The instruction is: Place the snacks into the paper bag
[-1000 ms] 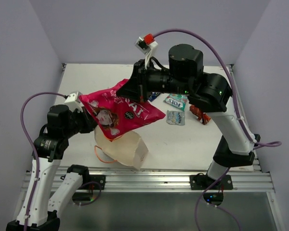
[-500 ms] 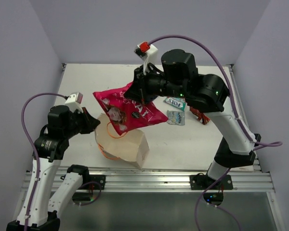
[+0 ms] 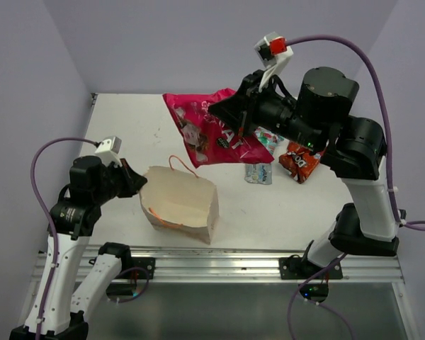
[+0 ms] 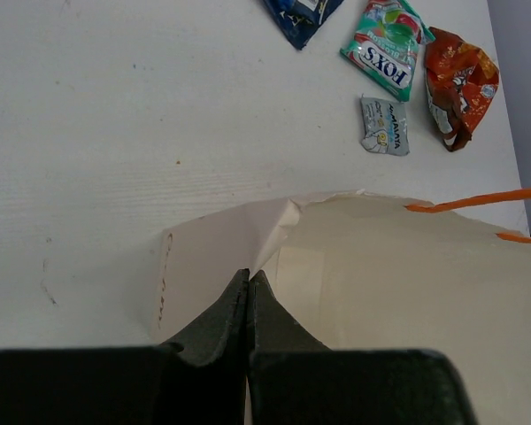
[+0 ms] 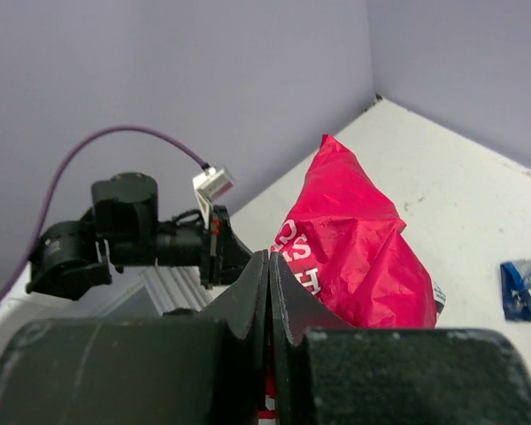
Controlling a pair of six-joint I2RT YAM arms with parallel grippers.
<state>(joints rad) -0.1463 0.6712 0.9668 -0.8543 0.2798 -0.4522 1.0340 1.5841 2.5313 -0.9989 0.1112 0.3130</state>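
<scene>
Above the worktop (image 3: 127, 120), right jaws clamp the red bag (image 3: 198, 131), not yet bagged; left jaws pinch the paper bag (image 3: 184, 198) rim; four packets (image 4: 385, 126) lie outside.

A cream-tan paper bag (image 3: 188, 202) shows thin orange cord handles (image 4: 478, 199) against a white bench (image 3: 127, 120). We see the large crinkled snack bag (image 3: 202, 131) in red-pink with white lettering. The green packet (image 4: 385, 49) carries a white band and a red fruit print. The orange-red packet (image 4: 458, 84) is patched with brown and white, and the small silvery-grey packet (image 4: 383, 126) bears a yellow mark. We note a dark blue packet (image 4: 301, 13). The left arm (image 3: 57, 269) and right arm (image 3: 372, 205) are black and white, with a purple cable (image 3: 32, 171) and pale lilac walls (image 3: 198, 42).
</scene>
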